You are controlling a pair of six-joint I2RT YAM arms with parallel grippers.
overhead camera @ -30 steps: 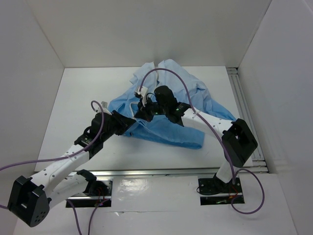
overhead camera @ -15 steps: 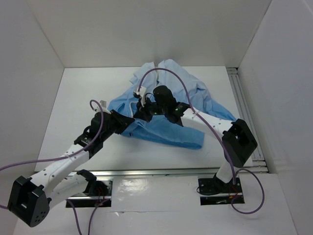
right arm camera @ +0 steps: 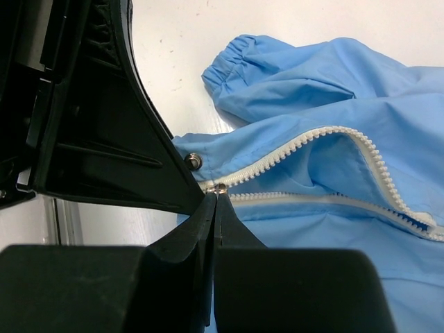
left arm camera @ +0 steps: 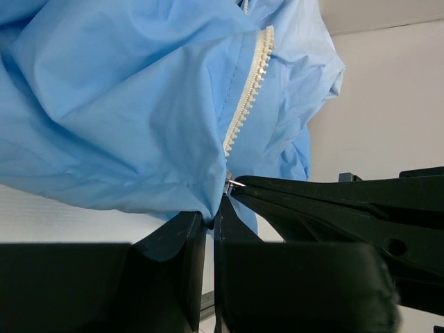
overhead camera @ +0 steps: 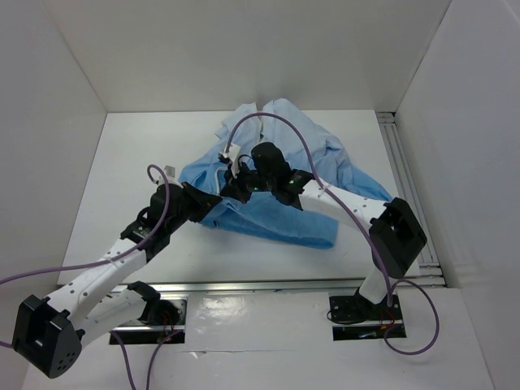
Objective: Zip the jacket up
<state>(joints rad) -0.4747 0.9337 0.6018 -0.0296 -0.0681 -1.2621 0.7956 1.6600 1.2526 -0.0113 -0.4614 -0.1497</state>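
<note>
The light-blue jacket (overhead camera: 292,175) lies crumpled at mid-table; it also fills the left wrist view (left arm camera: 125,104) and the right wrist view (right arm camera: 333,111). Its whitish zipper strip (right arm camera: 312,142) runs open in two rows, and one row shows in the left wrist view (left arm camera: 250,90). My left gripper (left arm camera: 211,211) is shut on the jacket's bottom hem corner beside the zipper's end. My right gripper (right arm camera: 216,194) is shut on the small metal zipper pull (right arm camera: 220,187) at the zipper's bottom end, right against the left gripper's fingers (right arm camera: 104,125). In the top view both grippers meet at the jacket's near-left edge (overhead camera: 227,193).
A gathered sleeve cuff (right arm camera: 232,59) lies on the white table beyond the grippers. A metal snap (right arm camera: 194,161) sits on the hem. White walls enclose the table; a rail (overhead camera: 406,179) runs along the right side. A purple cable (overhead camera: 284,122) arcs over the jacket.
Both grippers have risen slightly together, the left one closing and the right one staying shut; the jacket's near hem is about where it was.
</note>
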